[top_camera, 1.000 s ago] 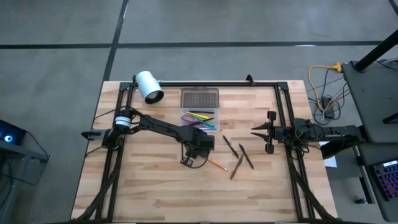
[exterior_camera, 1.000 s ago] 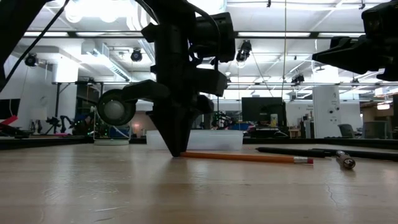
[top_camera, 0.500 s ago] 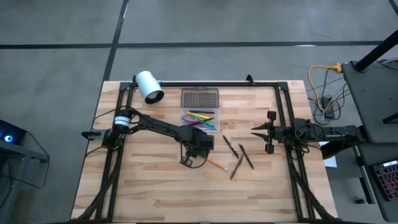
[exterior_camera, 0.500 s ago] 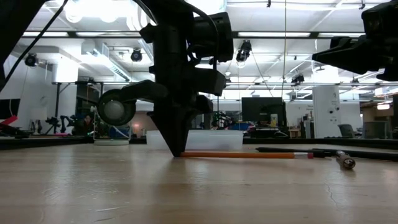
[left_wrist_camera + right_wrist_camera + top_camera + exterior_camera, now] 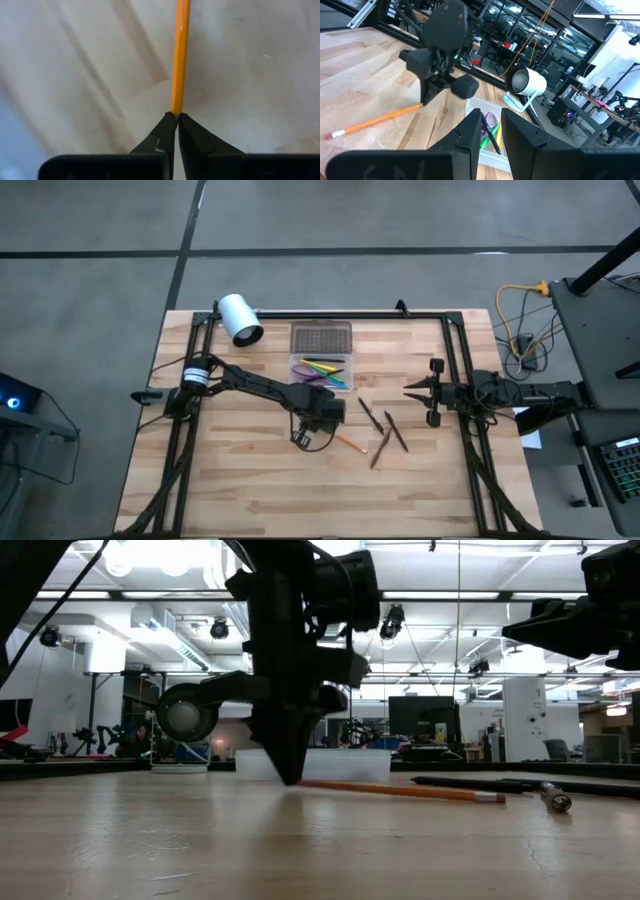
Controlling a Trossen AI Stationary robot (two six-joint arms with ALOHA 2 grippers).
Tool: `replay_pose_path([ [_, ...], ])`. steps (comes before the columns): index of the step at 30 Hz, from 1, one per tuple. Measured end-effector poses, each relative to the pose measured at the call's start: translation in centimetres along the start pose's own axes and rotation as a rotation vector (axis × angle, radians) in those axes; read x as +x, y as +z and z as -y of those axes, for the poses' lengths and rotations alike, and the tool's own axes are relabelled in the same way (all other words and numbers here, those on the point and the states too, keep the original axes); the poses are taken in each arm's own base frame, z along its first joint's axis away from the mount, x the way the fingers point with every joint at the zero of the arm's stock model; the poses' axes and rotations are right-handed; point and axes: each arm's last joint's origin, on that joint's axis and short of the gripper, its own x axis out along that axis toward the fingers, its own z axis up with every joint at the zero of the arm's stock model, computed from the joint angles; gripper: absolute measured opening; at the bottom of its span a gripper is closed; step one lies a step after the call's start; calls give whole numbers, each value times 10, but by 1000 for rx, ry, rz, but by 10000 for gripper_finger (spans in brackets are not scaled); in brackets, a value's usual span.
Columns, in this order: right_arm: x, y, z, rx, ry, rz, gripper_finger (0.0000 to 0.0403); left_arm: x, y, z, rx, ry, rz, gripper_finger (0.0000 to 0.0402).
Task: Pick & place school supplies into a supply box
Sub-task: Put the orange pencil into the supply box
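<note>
Pale wooden planks carry the clear rectangular plastic supply box, already holding coloured pens. Just beside it, the left gripper is clamped on one end of a thin orange pencil, tip lifted slightly. Next comes raising it over the box. Right gripper waits well apart, fingers parted, empty.
</note>
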Motion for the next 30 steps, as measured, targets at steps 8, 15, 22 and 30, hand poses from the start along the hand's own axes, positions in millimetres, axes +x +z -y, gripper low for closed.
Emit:
replay_pose_path([
  [8,0,0,0,0,0,0,68,-14,2,0,0,72,14,0],
  [15,0,0,0,0,0,0,68,-26,7,-2,-33,219,7,0],
  [22,0,0,0,0,0,0,68,-29,7,-6,-110,353,-16,0],
  [30,0,0,0,0,0,0,68,-31,6,-9,-149,450,-40,0],
])
